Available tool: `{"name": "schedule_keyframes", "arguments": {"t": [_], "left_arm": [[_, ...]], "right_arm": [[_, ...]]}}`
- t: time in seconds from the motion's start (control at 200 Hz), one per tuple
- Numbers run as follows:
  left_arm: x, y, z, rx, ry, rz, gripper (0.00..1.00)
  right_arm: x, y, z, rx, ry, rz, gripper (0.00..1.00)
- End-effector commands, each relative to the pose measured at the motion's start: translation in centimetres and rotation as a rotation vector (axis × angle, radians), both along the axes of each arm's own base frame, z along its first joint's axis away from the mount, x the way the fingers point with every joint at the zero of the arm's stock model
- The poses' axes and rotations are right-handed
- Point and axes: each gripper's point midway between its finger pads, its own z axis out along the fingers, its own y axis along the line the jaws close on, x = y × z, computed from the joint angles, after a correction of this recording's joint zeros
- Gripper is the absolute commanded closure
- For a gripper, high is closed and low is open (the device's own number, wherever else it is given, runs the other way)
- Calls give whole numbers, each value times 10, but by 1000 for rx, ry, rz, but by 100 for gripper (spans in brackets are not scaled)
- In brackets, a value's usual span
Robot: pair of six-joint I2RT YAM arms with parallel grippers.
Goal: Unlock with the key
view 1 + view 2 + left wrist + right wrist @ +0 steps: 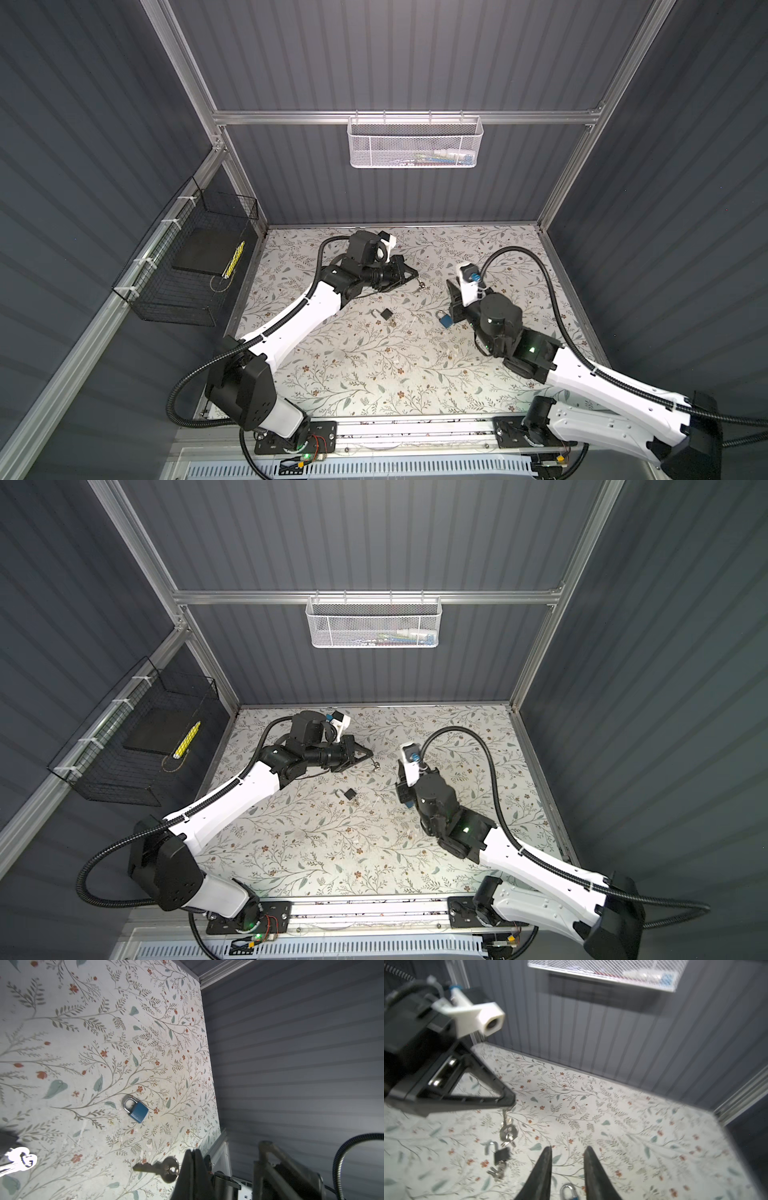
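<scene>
Left pincer (192, 1159) clenched on small silver metal key (160, 1168), held near the closed blue-bodied, steel-shackled padlock (444, 319) lying on the floral surface (374, 374); right pincer (568, 1149) partly open high above the table: pin that padlock's body first (keyway facing unclear from here), then align the blade.

Both top views look down from high onto the whole floral table (374, 374). The wrist cameras sit low and close, the right one facing the back wall (612, 1032); both see the blue padlock (138, 1112).
</scene>
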Motion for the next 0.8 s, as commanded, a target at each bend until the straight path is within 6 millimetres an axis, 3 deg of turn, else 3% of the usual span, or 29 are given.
{"name": "schedule_keyframes", "arguments": {"t": [0.0, 0.285, 0.49, 0.63, 0.795], "left_arm": [[1, 8, 20, 30, -121, -9, 100], [-13, 5, 40, -67, -223, -57, 100], [-24, -2, 58, -160, -280, -107, 100], [-30, -4, 66, -201, -309, -127, 100], [-33, -6, 68, -215, -322, -140, 100]], "right_arm": [[-7, 11, -10, 335, 247, 140, 70], [-5, 29, 3, 665, 358, 348, 59], [-2, 35, 15, 892, 403, 495, 58], [-4, 43, 23, 925, 414, 580, 71], [-6, 52, 25, 948, 429, 657, 64]]}}
